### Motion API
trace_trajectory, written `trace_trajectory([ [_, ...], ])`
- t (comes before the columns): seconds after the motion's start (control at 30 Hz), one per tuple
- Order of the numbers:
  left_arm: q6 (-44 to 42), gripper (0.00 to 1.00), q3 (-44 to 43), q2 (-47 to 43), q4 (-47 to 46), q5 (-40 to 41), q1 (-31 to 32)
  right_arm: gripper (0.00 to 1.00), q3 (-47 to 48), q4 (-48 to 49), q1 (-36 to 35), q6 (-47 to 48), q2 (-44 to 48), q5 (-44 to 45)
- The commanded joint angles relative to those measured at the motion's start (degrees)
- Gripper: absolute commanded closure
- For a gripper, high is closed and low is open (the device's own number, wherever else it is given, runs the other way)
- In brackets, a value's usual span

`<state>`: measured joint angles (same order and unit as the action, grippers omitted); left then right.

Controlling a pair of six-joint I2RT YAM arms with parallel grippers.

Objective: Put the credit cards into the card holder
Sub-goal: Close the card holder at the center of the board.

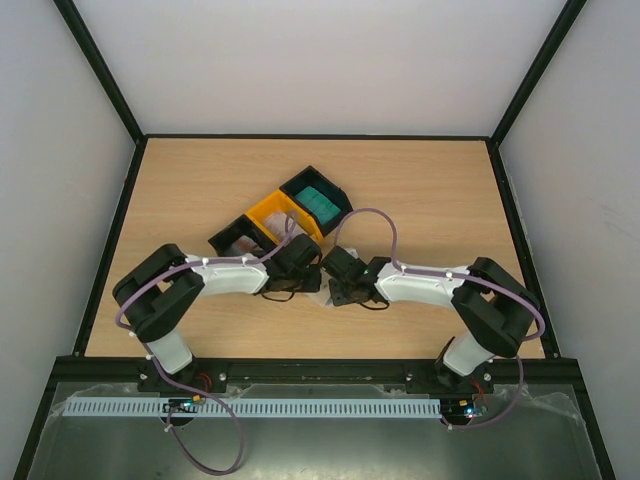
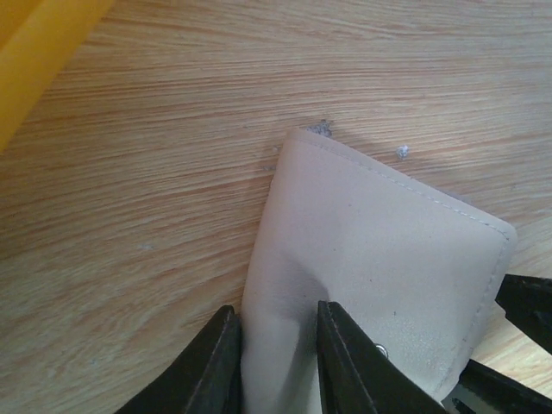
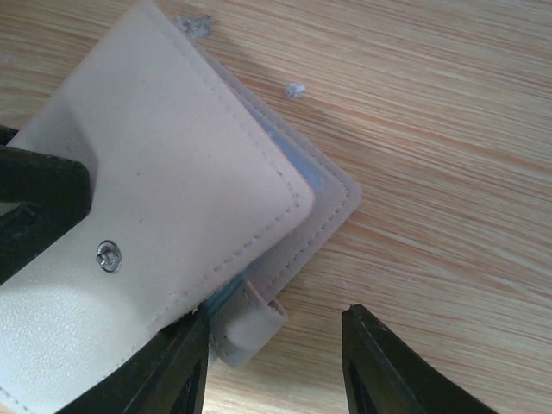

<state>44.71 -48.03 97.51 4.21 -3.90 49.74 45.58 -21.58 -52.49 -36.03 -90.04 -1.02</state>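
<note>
1 wooden table [image 1: 420, 200] is logged. 3 joined trays [image 1: 272, 212] are seen upper centre: black, yellow, black. 1 beige card holder [image 2: 379, 250] is pinched at mid-frame by the left gripper [image 2: 276, 315]. The right gripper [image 3: 278, 315] is spread around its snap tab [image 3: 250, 323]. 1 teal card [image 1: 320, 205] is noted in the topmost tray.

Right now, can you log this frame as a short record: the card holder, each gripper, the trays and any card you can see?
card holder: beige, on the table between both grippers, flap slightly lifted, light blue showing at the edge
left gripper: shut on the card holder's edge
right gripper: open, snap tab between its fingers
trays: black-yellow-black row, beyond the grippers
teal card: lying in the far black compartment
card in a gripper: none
</note>
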Motion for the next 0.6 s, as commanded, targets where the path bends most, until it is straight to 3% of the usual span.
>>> trace_trajectory([
  [0.0,0.1,0.78,4.0,4.1,9.5,4.0,2.1,0.59,-1.0,-1.9,-0.3,-5.6,-1.0,10.7],
  [0.33,0.9,0.81,7.5,4.0,10.4,6.8,2.1,0.64,-2.6,-4.4,-0.2,-14.5,0.8,18.9],
  [0.57,0.8,0.81,6.7,3.3,10.1,5.8,2.1,0.64,-1.6,-11.5,-0.3,-21.2,4.7,25.8],
])
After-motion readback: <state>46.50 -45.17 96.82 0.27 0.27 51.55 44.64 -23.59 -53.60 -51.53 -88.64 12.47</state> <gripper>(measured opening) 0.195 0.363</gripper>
